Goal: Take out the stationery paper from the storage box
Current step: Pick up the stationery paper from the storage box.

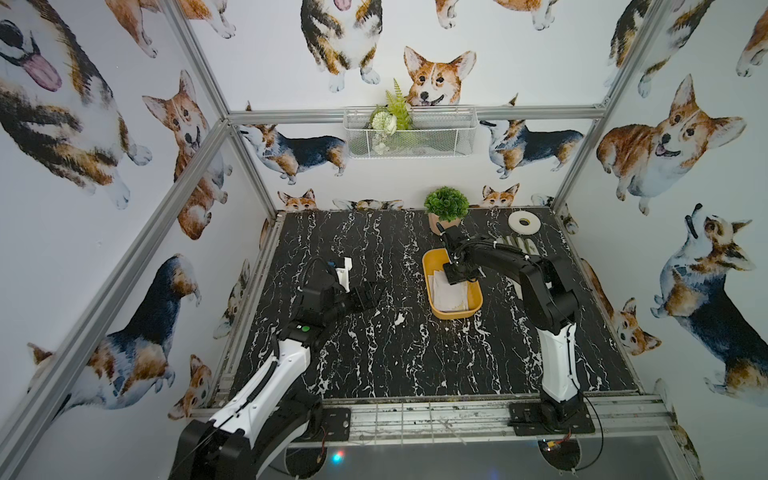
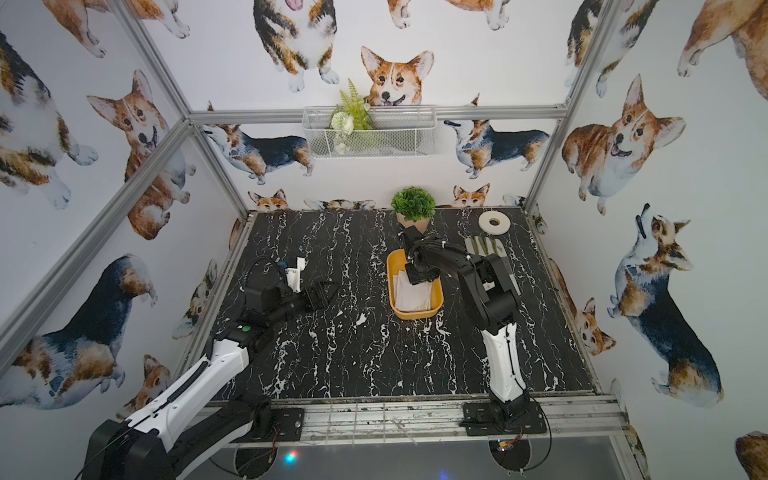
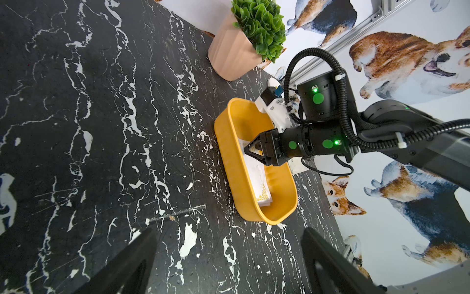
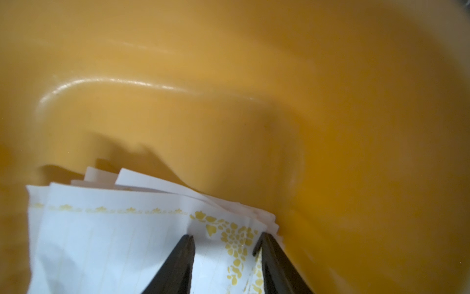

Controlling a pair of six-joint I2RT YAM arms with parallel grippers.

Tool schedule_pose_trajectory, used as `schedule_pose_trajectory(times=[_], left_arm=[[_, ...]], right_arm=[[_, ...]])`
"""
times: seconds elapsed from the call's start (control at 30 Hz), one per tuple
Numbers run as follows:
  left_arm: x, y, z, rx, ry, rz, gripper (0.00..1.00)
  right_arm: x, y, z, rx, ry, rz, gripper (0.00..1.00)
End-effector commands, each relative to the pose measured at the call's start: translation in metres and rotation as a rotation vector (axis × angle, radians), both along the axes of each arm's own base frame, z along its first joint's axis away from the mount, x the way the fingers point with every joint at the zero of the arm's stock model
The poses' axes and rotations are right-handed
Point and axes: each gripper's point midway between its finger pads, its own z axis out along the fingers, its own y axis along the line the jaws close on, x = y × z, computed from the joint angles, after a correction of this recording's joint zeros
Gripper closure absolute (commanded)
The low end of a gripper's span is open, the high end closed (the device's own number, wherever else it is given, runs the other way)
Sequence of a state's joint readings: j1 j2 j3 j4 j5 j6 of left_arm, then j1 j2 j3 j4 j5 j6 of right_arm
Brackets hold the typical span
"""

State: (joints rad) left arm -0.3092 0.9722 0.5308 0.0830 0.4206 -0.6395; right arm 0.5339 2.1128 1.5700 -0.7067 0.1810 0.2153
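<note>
**Item:** stationery paper (image 1: 451, 295), a fanned stack of white sheets with gold ornament.
**Location:** inside the storage box (image 1: 428, 266), right of centre in both top views, on the black marble table (image 1: 374, 365).
**Orientation:** the stack lies flat. Its long axis follows the box's, running from the upper part of the frame to the lower and leaning slightly right. A gold corner shows at the lower end, and the sheet edges are askew.
**Right gripper** (image 4: 225, 241)**:** lowered into the box. Jaws stand apart, tips down on the gold-printed corner of the top sheet, with no sheet visibly pinched.
**Left gripper** (image 1: 370, 293)**:** left of the box and well apart from it, jaws spread wide, empty.
**Progress:** early, by judgement. No sheet is seen outside the box. Gripping, lifting and setting down all remain.
</note>
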Motion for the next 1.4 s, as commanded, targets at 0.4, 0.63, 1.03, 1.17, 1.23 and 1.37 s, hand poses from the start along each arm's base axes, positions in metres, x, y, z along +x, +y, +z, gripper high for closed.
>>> schedule_pose_trajectory(times=[0.4,0.63,1.03,1.17,1.23,1.37], left_arm=[[0.0,0.004,0.0,0.002,-0.006,0.012,0.08],[0.0,0.004,0.001,-0.002,-0.007,0.014,0.08],[0.003,0.001,0.024,-0.024,-0.047,0.002,0.08],[0.007,-0.011,0.04,-0.123,-0.088,-0.042,0.07],[0.011,-0.021,0.05,-0.208,-0.113,-0.079,0.06],[0.02,-0.034,0.052,-0.296,-0.108,-0.118,0.07]], right_arm=[[-0.025,-0.01,-0.025,-0.023,0.084,-0.018,0.78],[-0.019,-0.007,-0.007,-0.011,0.042,-0.014,0.93],[-0.012,0.015,0.098,0.178,-0.173,-0.018,1.0],[-0.018,0.022,0.145,0.295,-0.243,-0.025,1.0],[-0.024,0.025,0.167,0.351,-0.272,-0.023,1.0],[-0.039,0.028,0.214,0.469,-0.334,-0.031,1.0]])
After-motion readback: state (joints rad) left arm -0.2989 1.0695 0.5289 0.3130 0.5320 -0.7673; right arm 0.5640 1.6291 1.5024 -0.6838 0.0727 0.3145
